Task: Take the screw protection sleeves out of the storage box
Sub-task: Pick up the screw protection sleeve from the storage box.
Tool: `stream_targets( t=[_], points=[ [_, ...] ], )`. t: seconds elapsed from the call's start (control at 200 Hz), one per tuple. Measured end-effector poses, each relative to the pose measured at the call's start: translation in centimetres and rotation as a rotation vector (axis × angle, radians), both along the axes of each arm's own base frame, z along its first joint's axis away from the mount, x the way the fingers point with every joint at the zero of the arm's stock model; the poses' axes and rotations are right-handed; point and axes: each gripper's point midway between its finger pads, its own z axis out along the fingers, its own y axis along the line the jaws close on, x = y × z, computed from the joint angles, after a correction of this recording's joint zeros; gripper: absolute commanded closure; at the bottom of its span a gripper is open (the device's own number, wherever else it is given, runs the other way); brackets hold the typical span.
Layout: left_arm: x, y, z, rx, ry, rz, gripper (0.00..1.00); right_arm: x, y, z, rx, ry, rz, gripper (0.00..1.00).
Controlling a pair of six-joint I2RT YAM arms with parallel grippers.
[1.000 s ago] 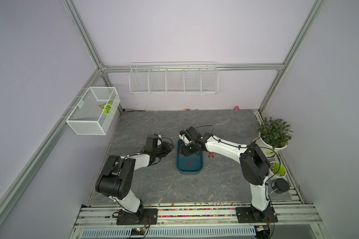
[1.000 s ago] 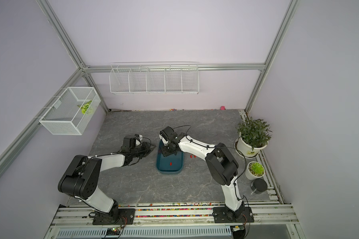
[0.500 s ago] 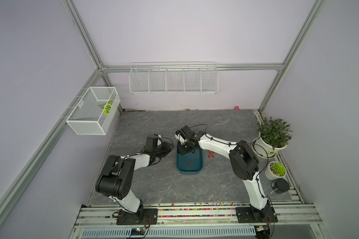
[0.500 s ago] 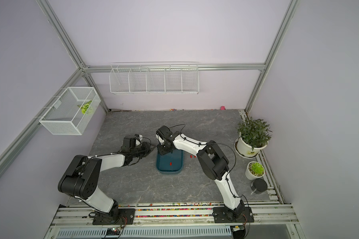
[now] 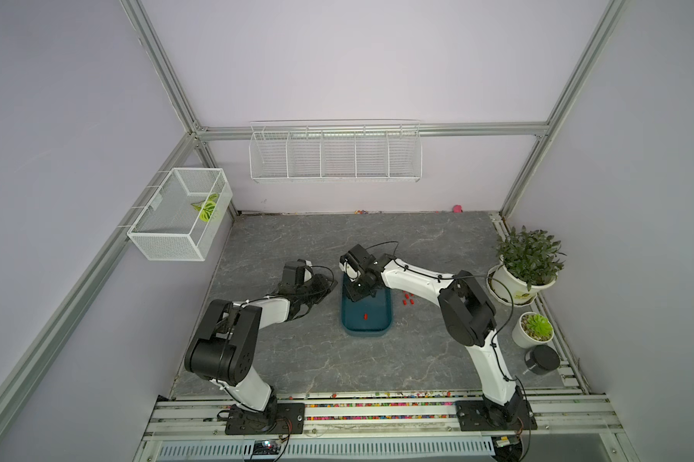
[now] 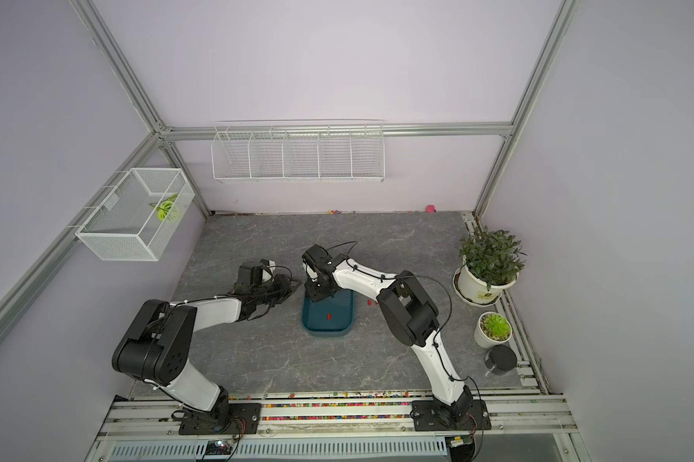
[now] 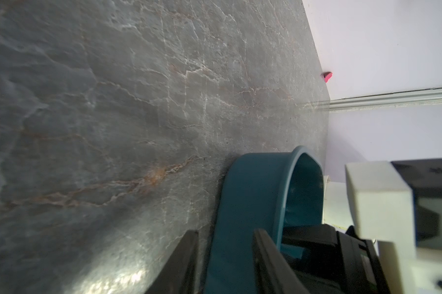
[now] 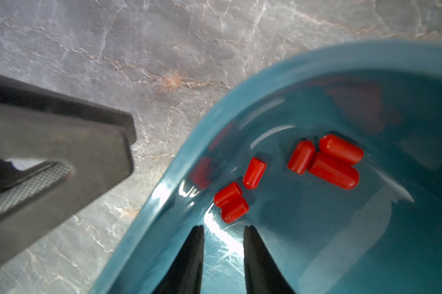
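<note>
in both top views the right arm [image 5: 417,280] covers the far end of the storage box [image 5: 377,322], so only one red sleeve [image 5: 364,317] shows on its floor. the right wrist view finds six screw protection sleeves [image 8: 333,170] in a blurred corner of the box. the right gripper [image 8: 223,229] hangs just beside the nearest pair, jaws a narrow way apart, nothing between them. the left gripper [image 7: 225,231] lies low at the box's far left corner. the box wall shows in the gap of its jaws, but whether they pinch it cannot be told. loose sleeves [image 5: 407,299] lie on the table [image 5: 297,352] right of the box. a potted plant [image 5: 527,260] and a black canister [image 5: 542,359] stand well apart.
</note>
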Motion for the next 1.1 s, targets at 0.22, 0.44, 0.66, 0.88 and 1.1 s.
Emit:
stream_targets(
  t=[0.22,0.44,0.66,0.88,1.1],
  points=[
    [0.0,0.0,0.0,0.0,0.0,0.0,0.58,0.2,-0.1,-0.4,-0.014,0.005,-0.005,0.69],
    [0.0,0.0,0.0,0.001,-0.001,-0.001,0.58,0.9,0.0,-0.9,-0.018,0.008,-0.012,0.7],
    [0.0,0.0,0.0,0.002,-0.002,-0.002,0.58,1.2,0.1,-0.9,-0.016,0.01,-0.013,0.75],
    [-0.2,-0.3,0.0,0.001,-0.005,-0.014,0.58,1.5,-0.1,-0.9,-0.016,0.011,-0.02,0.82],
    [-0.3,-0.7,0.2,0.001,-0.013,-0.037,0.58,1.5,-0.2,-1.1,-0.019,0.014,-0.02,0.86]
  ],
)
